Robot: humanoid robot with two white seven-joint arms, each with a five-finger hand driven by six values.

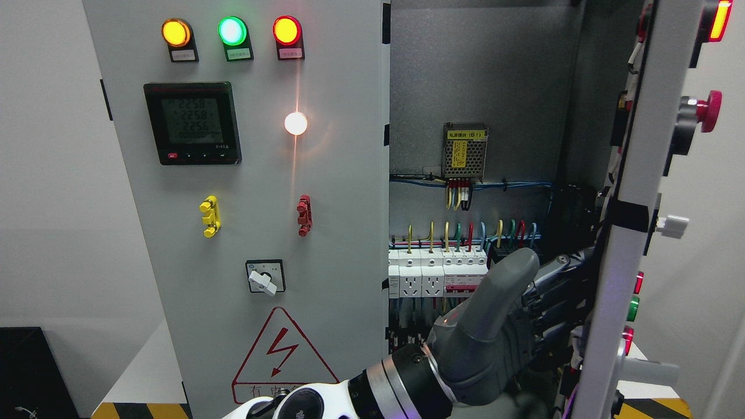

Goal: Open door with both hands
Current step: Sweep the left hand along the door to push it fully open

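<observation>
Left hand (524, 314) fingertips hidden behind right door (625, 244) edge.

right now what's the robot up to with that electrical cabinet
The robot is opening an electrical cabinet. Its left hand, whose arm comes in at the bottom left of the middle, reaches across to the right door, fingers hooked behind the door's edge. That door is already swung wide, exposing the breakers and wiring inside. The left door with its indicator lamps is shut. No right hand shows.

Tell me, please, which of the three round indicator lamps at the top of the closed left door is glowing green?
The middle lamp glows green; the lamp left of it is amber and the one right of it is red-orange.
</observation>
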